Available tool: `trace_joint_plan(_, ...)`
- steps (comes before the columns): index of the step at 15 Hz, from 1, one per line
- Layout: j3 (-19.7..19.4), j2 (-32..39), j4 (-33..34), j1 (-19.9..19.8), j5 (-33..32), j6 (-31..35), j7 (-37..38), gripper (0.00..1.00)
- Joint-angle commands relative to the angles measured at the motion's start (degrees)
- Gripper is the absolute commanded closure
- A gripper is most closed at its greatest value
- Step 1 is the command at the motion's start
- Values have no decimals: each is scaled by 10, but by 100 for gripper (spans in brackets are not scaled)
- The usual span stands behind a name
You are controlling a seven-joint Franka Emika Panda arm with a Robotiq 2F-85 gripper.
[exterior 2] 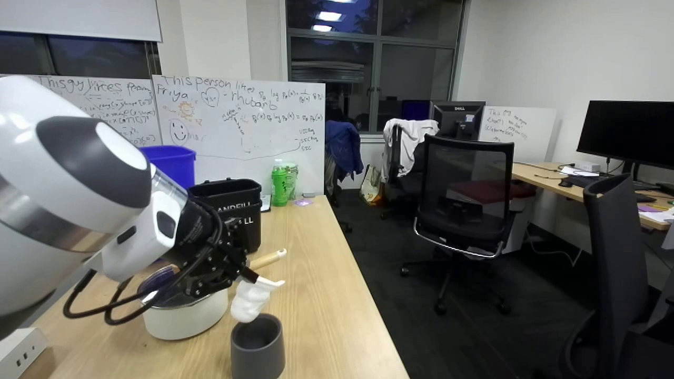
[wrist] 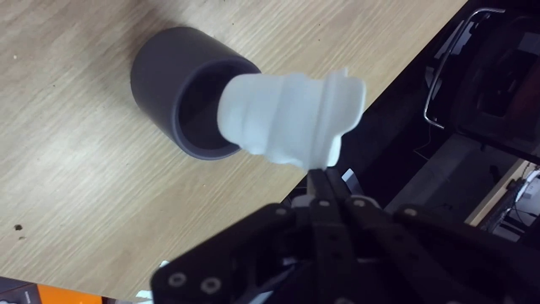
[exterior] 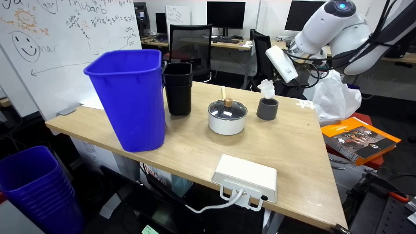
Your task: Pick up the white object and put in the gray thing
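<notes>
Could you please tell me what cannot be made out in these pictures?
- Gray cup: inside bottom lost in shadow and behind the white object, wrist view.
- Pot: its top partly hidden by the claw in an exterior view.
- White outlet box: cut off by the left edge in an exterior view.
- Orange box: side print too small, in an exterior view.

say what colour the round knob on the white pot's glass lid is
The round knob is golden brown, best seen in an exterior view.
</notes>
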Motion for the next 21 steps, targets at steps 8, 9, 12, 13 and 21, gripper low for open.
trace_joint_plan(8, -87, 34, -12, 81, 27, 37, 0, 99)
trace_joint_plan(9, -92, 38, -12, 86, 30, 42, 0, 99)
trace_joint_plan(12, -95, 40, -12, 88, 31, 45, 0, 99)
trace_joint_plan(13, -96, 40, -12, 88, 31, 45, 0, 99)
trace_joint_plan(21, -108, 49, -4, 94, 34, 51, 0, 100)
